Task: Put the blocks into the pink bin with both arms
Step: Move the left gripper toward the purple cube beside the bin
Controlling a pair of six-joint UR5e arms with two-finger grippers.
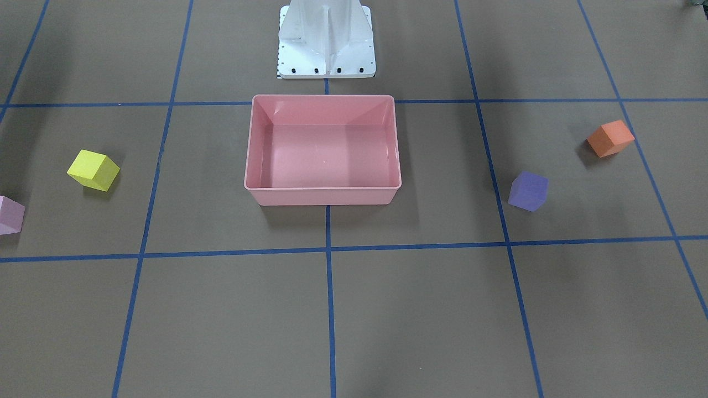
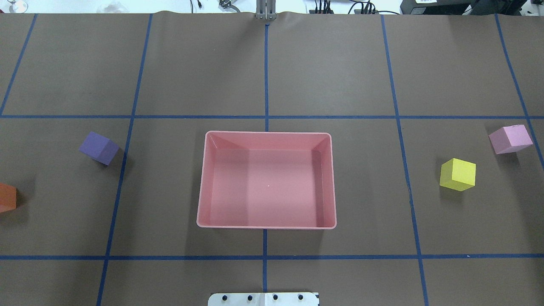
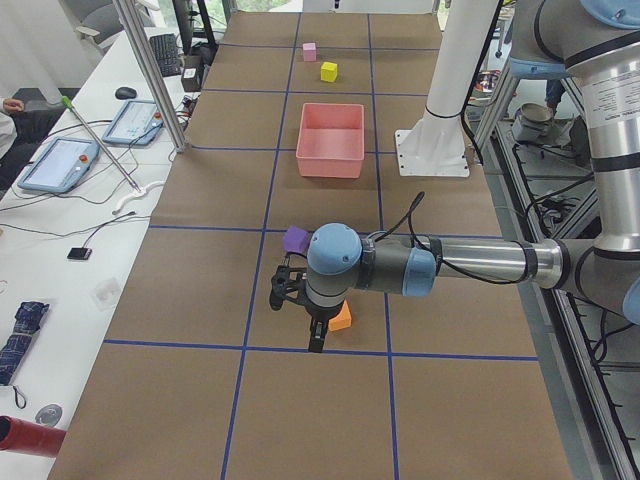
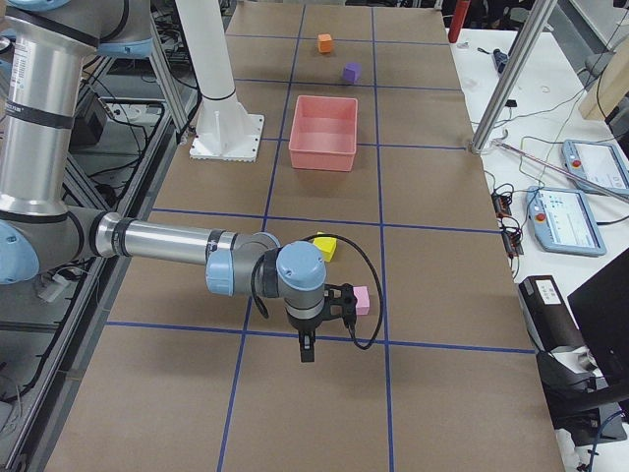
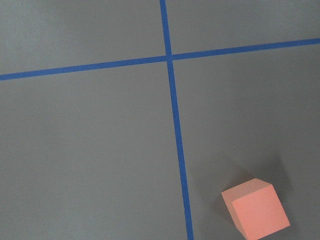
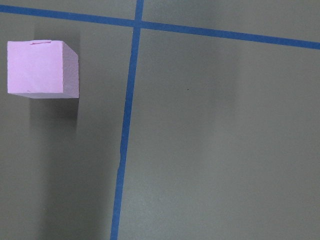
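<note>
The pink bin (image 2: 202,182) stands empty at the table's middle, also in the front view (image 1: 322,196). The purple block (image 2: 98,147) and orange block (image 2: 7,197) lie on my left side. The yellow block (image 2: 457,174) and light pink block (image 2: 510,139) lie on my right. My left gripper (image 3: 298,315) hangs over the table beside the orange block (image 3: 341,318), which shows at the lower right of the left wrist view (image 5: 255,208). My right gripper (image 4: 324,320) hangs beside the light pink block (image 4: 360,300), which shows at the upper left of the right wrist view (image 6: 43,69). Both grippers are open.
The white base pedestal (image 1: 326,44) stands behind the bin. Blue tape lines (image 2: 265,257) divide the brown table into squares. Side benches hold tablets (image 3: 60,163) and cables, and aluminium posts (image 4: 506,84) stand at the table's edge.
</note>
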